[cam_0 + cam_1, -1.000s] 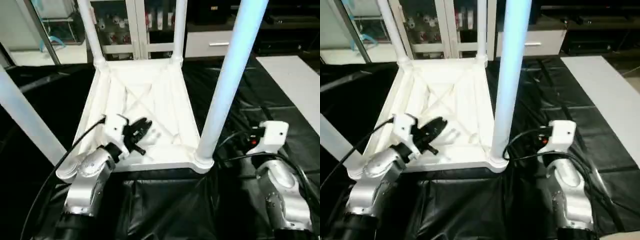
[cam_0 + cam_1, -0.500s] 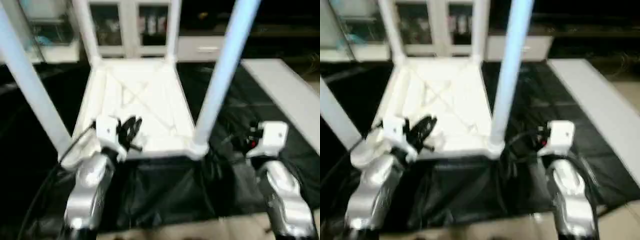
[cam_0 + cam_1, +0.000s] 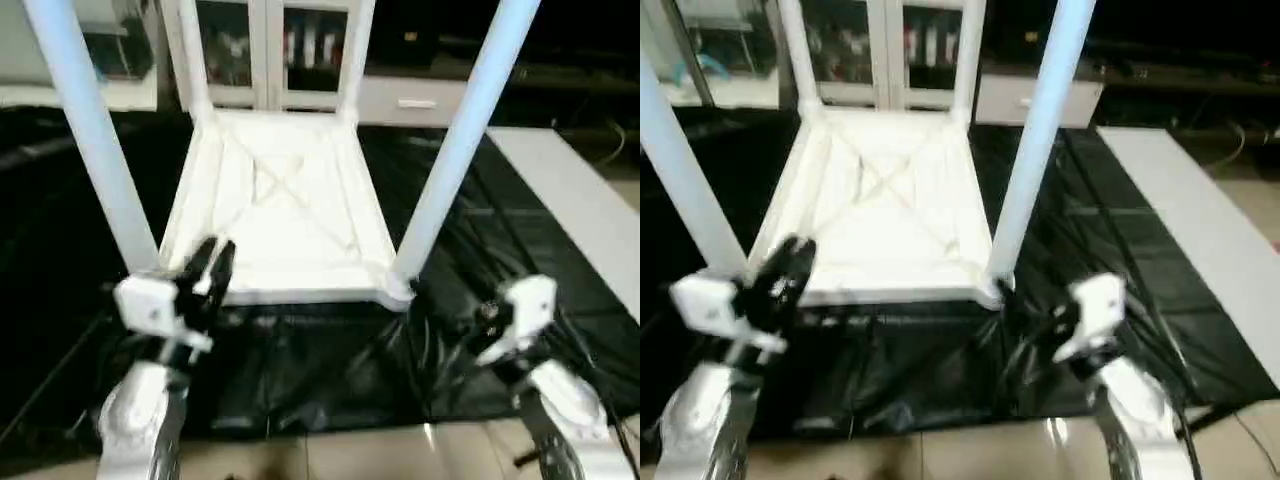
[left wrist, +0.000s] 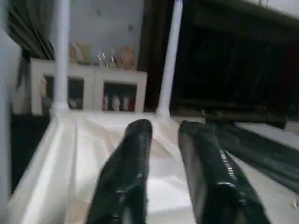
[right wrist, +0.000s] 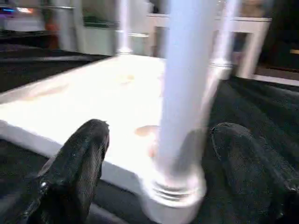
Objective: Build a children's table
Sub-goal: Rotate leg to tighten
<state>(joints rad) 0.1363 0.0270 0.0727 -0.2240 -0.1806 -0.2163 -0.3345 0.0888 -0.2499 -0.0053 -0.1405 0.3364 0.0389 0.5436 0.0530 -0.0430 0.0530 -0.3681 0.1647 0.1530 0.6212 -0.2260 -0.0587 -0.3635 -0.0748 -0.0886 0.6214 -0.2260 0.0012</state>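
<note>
Already upside down on the black surface, tabletop with upright legs; near-right leg ahead of right pincer fingers, spread; left pincer slightly parted, empty.

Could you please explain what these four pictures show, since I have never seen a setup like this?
This is a humanoid robot with two silver arms, each ending in a gripper of two black fingers. Two pictures come from cameras in its head, looking down; the other two come from cameras on its wrists, looking along the fingers. On the black-covered work table lies a white children's table, upside down: its tabletop faces down and four white legs stand up from the corner sockets. The left gripper hovers near the tabletop's near edge, open and empty. The right gripper is open, with the near right leg ahead of its fingers, not clamped.
</note>
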